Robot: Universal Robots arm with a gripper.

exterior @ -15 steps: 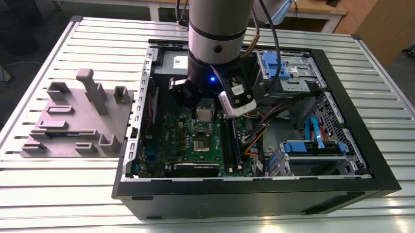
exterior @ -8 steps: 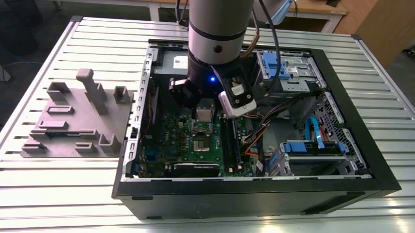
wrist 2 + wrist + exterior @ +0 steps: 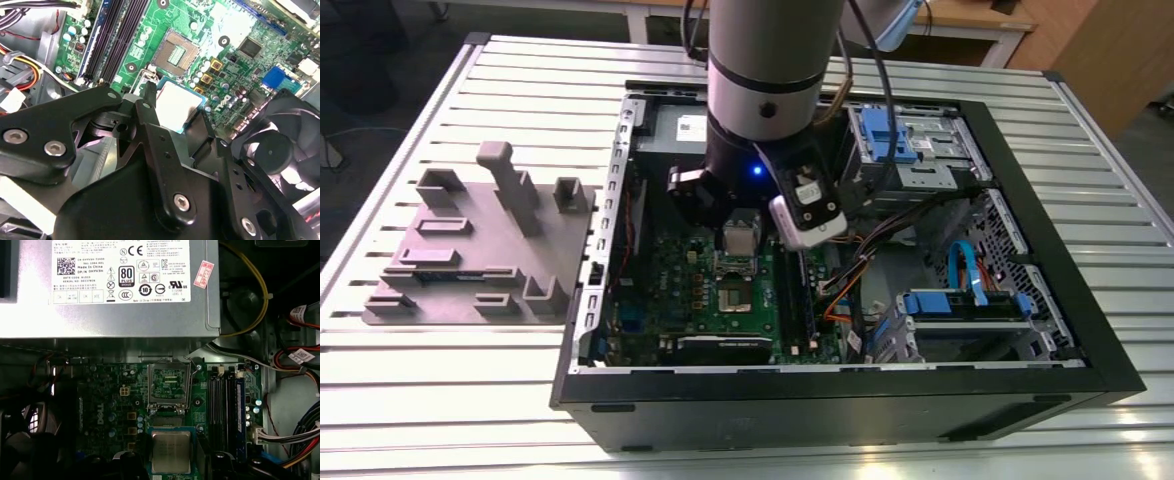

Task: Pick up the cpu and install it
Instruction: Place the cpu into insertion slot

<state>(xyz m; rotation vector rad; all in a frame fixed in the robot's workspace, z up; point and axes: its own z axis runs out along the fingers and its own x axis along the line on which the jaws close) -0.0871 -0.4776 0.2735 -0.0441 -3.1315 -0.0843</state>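
Observation:
The cpu (image 3: 171,451), a small square chip with a silvery top and a blue-green rim, hangs between the black fingers (image 3: 129,461) of my gripper (image 3: 171,462), which is shut on it. In the second wrist view the cpu (image 3: 176,104) looks bright and sits just short of the open socket (image 3: 175,49) on the green motherboard (image 3: 235,25). In the exterior view my gripper (image 3: 739,240) holds the cpu (image 3: 739,236) inside the open computer case (image 3: 1074,300), a little above the dark square socket (image 3: 734,298). The socket (image 3: 169,385) has its metal frame swung open.
A grey power supply with a white label (image 3: 110,285) lies beyond the socket. Black memory sticks (image 3: 227,405) run beside it, with coloured cables (image 3: 295,430) further out. A black fan (image 3: 280,150) sits close to the gripper. A grey fixture block (image 3: 480,250) stands on the slatted table outside the case.

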